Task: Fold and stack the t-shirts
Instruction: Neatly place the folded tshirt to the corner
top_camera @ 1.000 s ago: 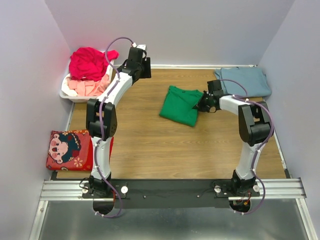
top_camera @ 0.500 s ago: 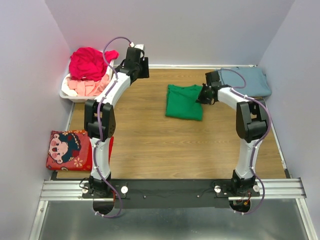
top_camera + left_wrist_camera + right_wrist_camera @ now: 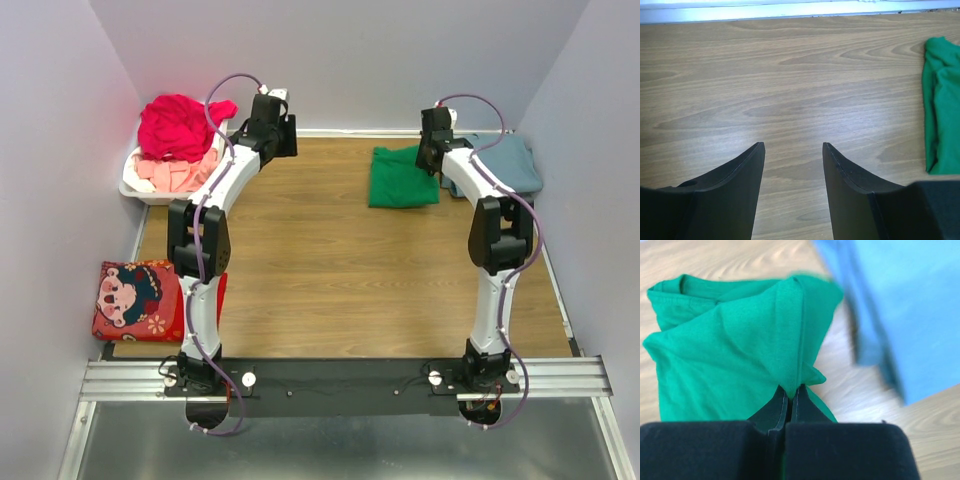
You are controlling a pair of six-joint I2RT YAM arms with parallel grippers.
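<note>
**Green tee gripped at the table's far right.** A folded green tee (image 3: 403,178) is seen at the upper right of the top view. It lies on the wooden table (image 3: 300,270) just left of a blue-grey tee (image 3: 505,160) laid flat in the far right corner.

A raised fold of the green cloth is pinched between the closed fingers of the right gripper (image 3: 790,392). In the right wrist view the ridge of fabric runs up from the fingertips at bottom centre. The rest of the green tee is spread to the left, and the blue-grey tee fills the upper right. A strip of bare wood is seen between the two garments lower in that frame. Whether they touch further up is hard to tell, the edge there being blurred.

The left gripper (image 3: 792,150) is held with its fingers apart and nothing between them, over bare wood near the back wall. The green tee's edge is caught at the right margin of its wrist view.

In the top view this gripper is found at upper centre-left, beside a white basket (image 3: 160,197) at the upper left. There a magenta tee (image 3: 178,125) is heaped on a pink tee (image 3: 175,172). A red cartoon cushion (image 3: 138,298) is seen at the lower left, beside the table's left edge.
</note>
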